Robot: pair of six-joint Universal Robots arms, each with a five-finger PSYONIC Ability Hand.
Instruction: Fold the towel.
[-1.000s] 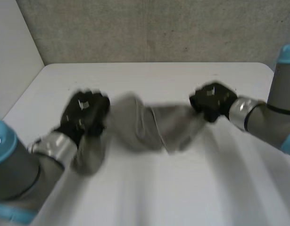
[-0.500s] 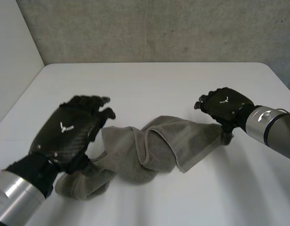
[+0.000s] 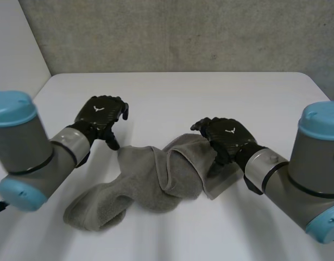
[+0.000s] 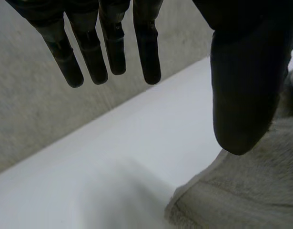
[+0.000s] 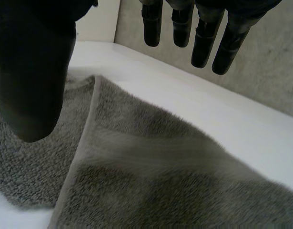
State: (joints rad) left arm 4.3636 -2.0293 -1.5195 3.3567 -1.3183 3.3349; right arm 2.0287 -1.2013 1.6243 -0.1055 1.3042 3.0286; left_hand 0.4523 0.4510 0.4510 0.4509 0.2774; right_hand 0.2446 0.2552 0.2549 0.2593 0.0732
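In the head view, the grey towel (image 3: 156,176) lay crumpled on the white table (image 3: 210,89) between the two hands. It was bunched into a twisted ridge, with a rolled lump at its left end and a flatter flap at its right. The left hand (image 3: 101,115) hovered just beside the towel's far left corner. The right hand (image 3: 225,136) was over the flap at the towel's right end, though this view did not show whether it touched the cloth.

In the left wrist view, the left hand's fingers (image 4: 147,52) hung straight and slightly spread above bare table (image 4: 113,157), holding nothing. Its thumb (image 4: 241,71) stood apart from them, over a hemmed corner of the towel (image 4: 241,195).

In the right wrist view, the right hand's fingers (image 5: 203,43) were straight and side by side, raised clear of the towel (image 5: 160,181). The thumb (image 5: 32,71) was held wide of them above the cloth, so nothing was pinched. A hemmed edge ran across the pile below the palm.

Judged from this, the fold had not begun in any tidy sense: no edges met and no layer lay flat. The towel probably needed to be spread out first, then its corners taken and brought over, so nearly the whole task was left
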